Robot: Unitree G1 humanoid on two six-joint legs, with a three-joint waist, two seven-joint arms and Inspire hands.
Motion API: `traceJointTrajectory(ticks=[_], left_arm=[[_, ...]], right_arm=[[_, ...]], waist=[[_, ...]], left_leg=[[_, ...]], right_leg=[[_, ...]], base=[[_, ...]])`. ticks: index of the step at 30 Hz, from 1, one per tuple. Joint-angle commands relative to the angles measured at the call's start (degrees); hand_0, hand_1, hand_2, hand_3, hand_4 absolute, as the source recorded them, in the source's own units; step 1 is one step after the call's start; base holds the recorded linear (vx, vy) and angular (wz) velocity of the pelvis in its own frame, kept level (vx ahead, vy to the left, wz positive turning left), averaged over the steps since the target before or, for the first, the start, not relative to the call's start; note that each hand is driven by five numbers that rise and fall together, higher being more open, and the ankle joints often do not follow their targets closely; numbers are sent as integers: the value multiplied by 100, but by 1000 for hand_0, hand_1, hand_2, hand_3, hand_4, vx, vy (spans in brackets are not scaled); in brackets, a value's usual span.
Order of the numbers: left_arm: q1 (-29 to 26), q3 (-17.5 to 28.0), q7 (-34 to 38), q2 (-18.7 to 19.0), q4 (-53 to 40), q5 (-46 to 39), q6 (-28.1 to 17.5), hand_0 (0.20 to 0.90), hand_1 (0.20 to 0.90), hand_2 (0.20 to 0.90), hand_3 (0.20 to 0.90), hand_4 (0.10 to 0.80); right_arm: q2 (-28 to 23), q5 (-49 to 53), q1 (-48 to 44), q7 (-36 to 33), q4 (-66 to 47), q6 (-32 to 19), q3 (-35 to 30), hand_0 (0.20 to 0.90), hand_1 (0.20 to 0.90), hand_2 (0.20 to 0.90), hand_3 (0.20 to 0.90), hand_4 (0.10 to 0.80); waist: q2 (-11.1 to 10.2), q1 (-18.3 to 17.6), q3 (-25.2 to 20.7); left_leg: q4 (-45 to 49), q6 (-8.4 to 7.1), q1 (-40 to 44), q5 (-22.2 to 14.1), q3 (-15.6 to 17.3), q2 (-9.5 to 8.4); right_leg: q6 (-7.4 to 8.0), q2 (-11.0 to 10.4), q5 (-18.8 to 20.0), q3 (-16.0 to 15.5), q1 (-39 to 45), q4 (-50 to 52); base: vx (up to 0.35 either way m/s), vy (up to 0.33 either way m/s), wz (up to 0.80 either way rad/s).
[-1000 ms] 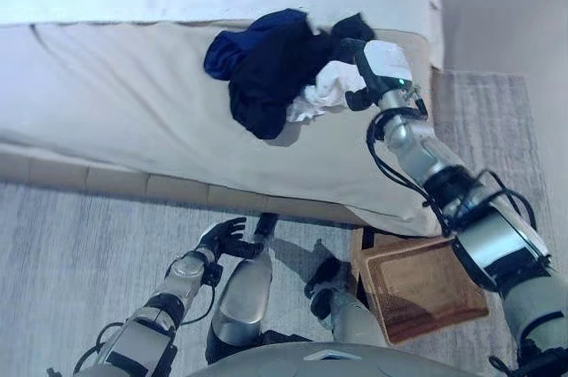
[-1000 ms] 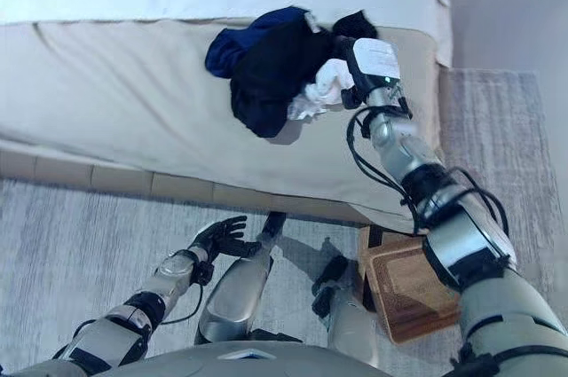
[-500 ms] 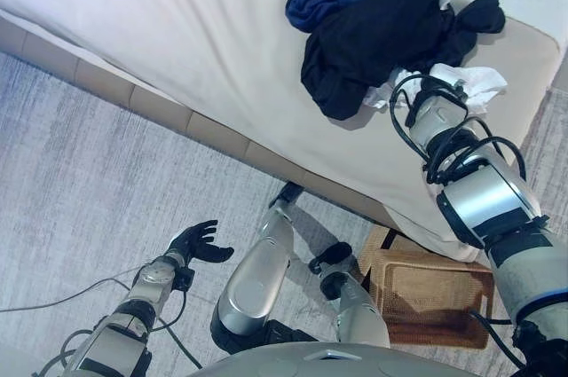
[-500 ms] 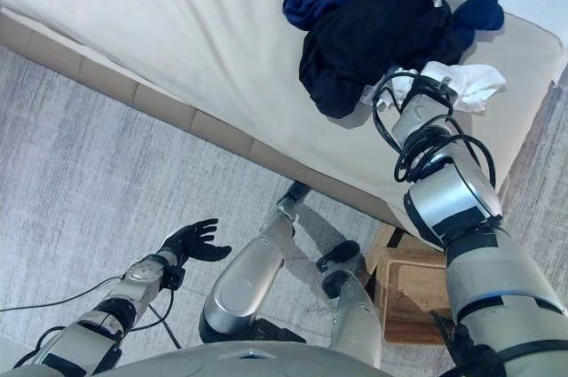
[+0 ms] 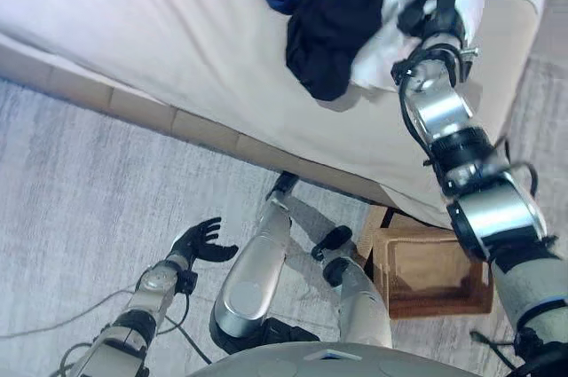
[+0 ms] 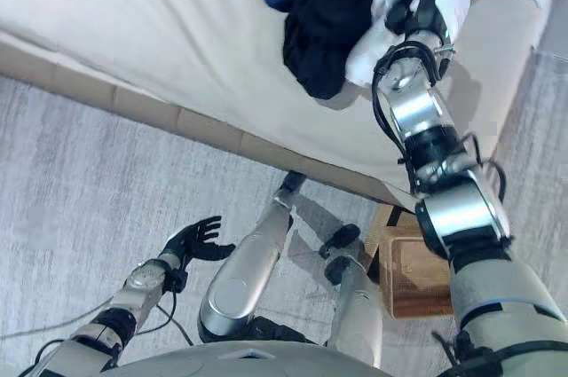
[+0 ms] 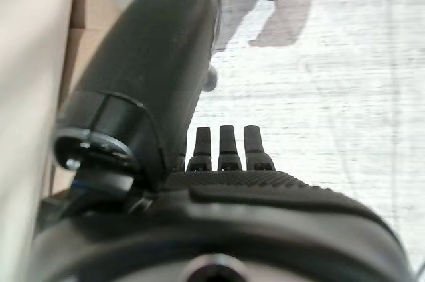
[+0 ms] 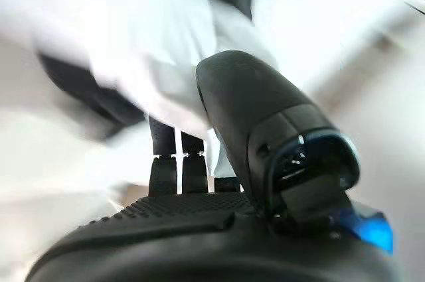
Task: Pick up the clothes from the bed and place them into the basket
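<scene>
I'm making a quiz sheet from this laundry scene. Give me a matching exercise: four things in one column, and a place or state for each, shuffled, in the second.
Things:
1. white cloth
2. basket
3. left hand
4. dark clothes

Places or states:
A. on the floor by the bed's corner, nothing in it
B. open, low over the carpet, holding nothing
C. piled on the bed
D. grasped by the right hand

Pairs: 1-D, 2-A, 3-B, 4-C

No readable text, labels, numbers or signs on anything in view.
</scene>
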Motion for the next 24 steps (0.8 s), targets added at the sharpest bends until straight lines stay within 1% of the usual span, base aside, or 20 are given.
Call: traceJointTrajectory(ticks=[1, 3, 4, 7, 9, 12, 13, 17, 20, 24], left_arm=[[595, 289, 121, 23, 325, 342, -167, 900, 900, 900, 900, 800], [647, 349, 117, -21, 350, 490, -87, 900, 900, 900, 900, 800], [653, 355, 109, -56, 349, 569, 7, 900, 900, 900, 900, 800], [624, 297, 81, -150, 321, 758, 238, 900, 900, 900, 900, 800], [614, 252, 61, -198, 331, 830, 323, 900, 900, 900, 900, 800], [581, 116, 33, -362, 357, 1034, 507, 900, 900, 900, 900, 800], [569, 66, 35, -458, 381, 1118, 613, 900, 900, 900, 900, 800], [531, 2, -25, -572, 517, 1260, 794, 900, 900, 900, 900, 800], [533, -15, -56, -612, 626, 1295, 874, 900, 900, 900, 900, 800], [597, 11, -95, -614, 841, 1361, 902, 900, 900, 900, 900, 800]], right_arm=[[-868, -1193, 155, -1213, -1567, -1030, -857, 300, 300, 300, 200, 100], [-970, -1384, 467, -1315, -2167, -1152, -1086, 300, 300, 300, 200, 100], [-1096, -1421, 607, -1399, -2464, -1214, -1192, 300, 300, 300, 200, 100], [-1428, -1483, 819, -1515, -2989, -1140, -1351, 300, 300, 300, 200, 100], [-1579, -1449, 908, -1446, -3102, -1095, -1429, 300, 300, 300, 200, 100], [-1880, -1391, 1118, -1406, -3206, -1162, -1574, 300, 300, 300, 200, 100], [-1968, -1286, 1211, -1248, -3217, -1104, -1649, 300, 300, 300, 200, 100], [-2131, -741, 1420, -841, -3040, -1270, -1677, 300, 300, 300, 200, 100], [-2084, -247, 1508, -339, -2867, -1249, -1650, 300, 300, 300, 200, 100], [-2035, -246, 1693, -132, -2528, -1230, -1685, 300, 300, 300, 200, 100]], waist=[[-164, -542, -699], [-175, -708, -934], [-165, -824, -1124], [-120, -1036, -1561], [-104, -1122, -1742], [-72, -1315, -2088], [-64, -1405, -2219], [-40, -1580, -2425], [-42, -1624, -2507], [-39, -1652, -2557]], left_leg=[[-1087, 424, 1189, -584, 354, 113], [-1225, 410, 1487, -633, 502, 151], [-1318, 399, 1676, -652, 586, 160], [-1572, 362, 2068, -613, 744, 202], [-1669, 342, 2205, -594, 808, 213], [-1828, 303, 2510, -597, 951, 222], [-1884, 280, 2635, -611, 1022, 224], [-1997, 224, 2876, -639, 1160, 217], [-2093, 166, 2991, -608, 1176, 241], [-2138, 124, 3078, -590, 1209, 267]], right_leg=[[36, 193, 189, 158, 483, 97], [43, 277, 154, 250, 736, -189], [52, 337, 122, 335, 876, -343], [84, 421, 105, 459, 1161, -607], [96, 440, 99, 489, 1274, -711], [73, 497, 87, 586, 1508, -959], [66, 514, 111, 633, 1595, -1061], [53, 544, 197, 776, 1776, -1333], [47, 571, 237, 826, 1877, -1458], [31, 574, 232, 810, 1967, -1522]], base=[[99, -55, -48], [89, -52, -50], [94, -39, -55], [91, -63, -46], [69, -38, -42], [41, -52, -23], [1, -48, -26], [-14, -8, -17], [-5, -13, -18], [-13, -2, -12]])
